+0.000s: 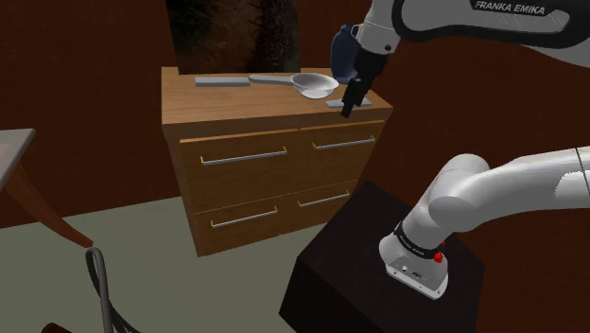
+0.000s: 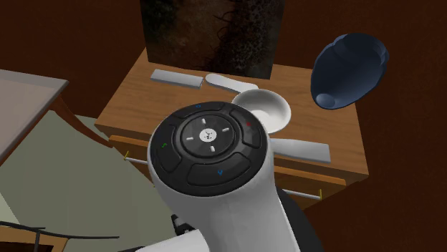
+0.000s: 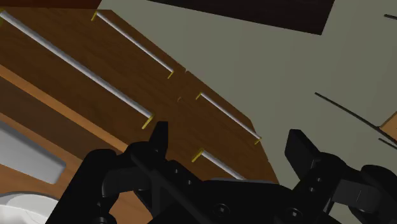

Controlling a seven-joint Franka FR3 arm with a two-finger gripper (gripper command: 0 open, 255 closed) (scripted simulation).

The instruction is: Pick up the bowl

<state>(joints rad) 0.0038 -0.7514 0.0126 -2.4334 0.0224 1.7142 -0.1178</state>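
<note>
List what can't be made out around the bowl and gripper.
Bowl: second exterior view, its near side is hidden by the arm's round cap.
Gripper: shoulder view, the fingertips merge into one dark shape; whether they touch the dresser cannot be told.
Blue object: shoulder view, largely behind the arm's wrist; its base is hidden.

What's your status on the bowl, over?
Gripper open, empty, at front edge of dresser. Bowl upright on dresser top, untouched. Flat grey slab beside bowl, near gripper.
</note>
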